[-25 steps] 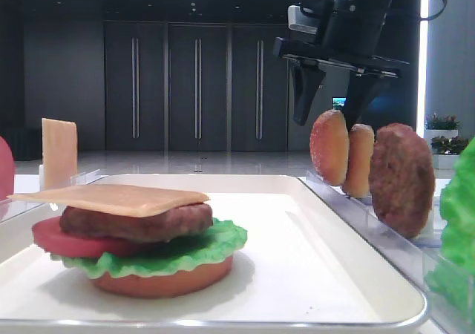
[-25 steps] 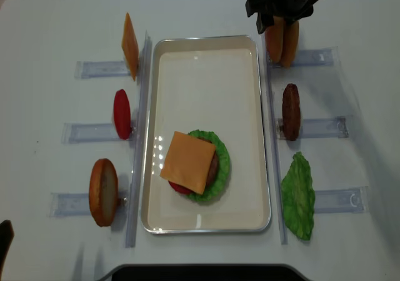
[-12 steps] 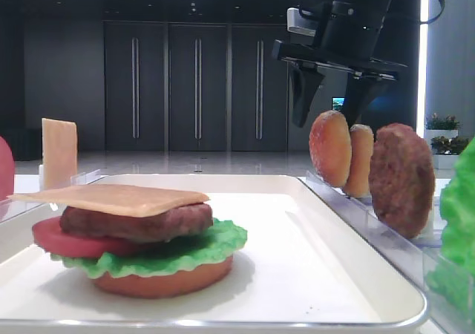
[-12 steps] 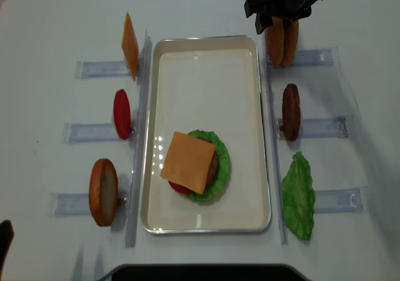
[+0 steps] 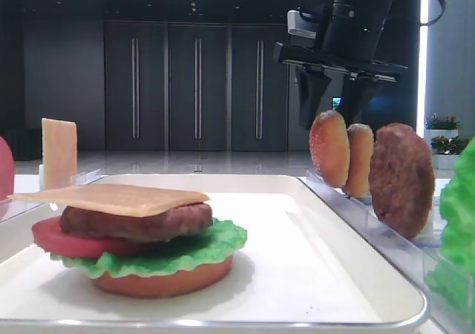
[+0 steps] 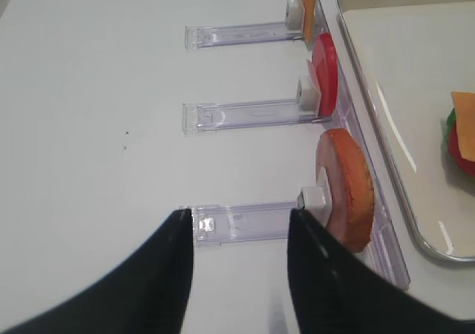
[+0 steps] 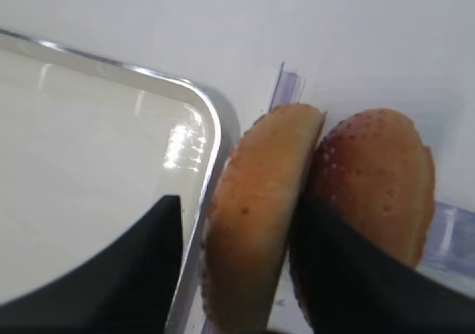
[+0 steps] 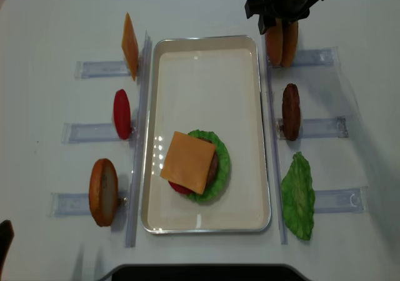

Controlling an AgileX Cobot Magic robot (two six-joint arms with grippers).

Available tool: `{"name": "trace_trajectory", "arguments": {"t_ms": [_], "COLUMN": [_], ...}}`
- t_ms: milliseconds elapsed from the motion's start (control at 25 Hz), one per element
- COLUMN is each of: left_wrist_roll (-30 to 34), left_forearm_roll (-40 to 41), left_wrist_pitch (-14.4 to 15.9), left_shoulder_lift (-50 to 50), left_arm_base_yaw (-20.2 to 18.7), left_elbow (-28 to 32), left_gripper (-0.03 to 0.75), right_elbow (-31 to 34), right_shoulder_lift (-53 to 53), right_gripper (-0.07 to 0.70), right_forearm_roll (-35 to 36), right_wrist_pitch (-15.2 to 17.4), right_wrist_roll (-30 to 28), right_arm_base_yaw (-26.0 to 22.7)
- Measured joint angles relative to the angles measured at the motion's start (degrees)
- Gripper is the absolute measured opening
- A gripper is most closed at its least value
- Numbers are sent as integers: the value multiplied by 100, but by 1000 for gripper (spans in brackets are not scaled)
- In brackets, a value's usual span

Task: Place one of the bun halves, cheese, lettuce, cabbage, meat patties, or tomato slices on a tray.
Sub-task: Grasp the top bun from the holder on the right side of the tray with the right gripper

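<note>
Two speckled bun halves stand on edge in a clear rack right of the white tray. My right gripper hangs over the left bun half, astride it. In the right wrist view one finger sits between this bun half and the second one. The other finger stands a sliver off its tray-side face, so the gripper is still open. On the tray lies a stack topped by cheese over lettuce. My left gripper is open over the table.
Right racks also hold a meat patty and a lettuce leaf. Left racks hold a cheese slice, a tomato slice and a smooth bun base. The tray's far half is bare.
The right gripper's jaws have narrowed around the left bun half. The arm and the bun have barely moved, and the left side is unchanged.
</note>
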Motion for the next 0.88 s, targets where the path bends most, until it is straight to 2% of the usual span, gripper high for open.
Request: {"name": "trace_trajectory", "arguments": {"t_ms": [160, 280, 880], "left_wrist_roll": [0, 0, 0], "left_forearm_roll": [0, 0, 0], "left_wrist_pitch": [0, 0, 0], "left_shoulder_lift": [0, 0, 0], "left_arm_base_yaw": [0, 0, 0], "left_elbow": [0, 0, 0], "left_gripper": [327, 327, 327], "right_elbow": [0, 0, 0], "right_shoulder_lift": [7, 7, 7], "right_gripper": [263, 224, 215], "right_forearm_roll": [-31, -36, -32], "right_wrist_pitch": [0, 0, -6], "right_wrist_roll": [0, 0, 0], "right_arm_base_yaw": [0, 0, 0]}}
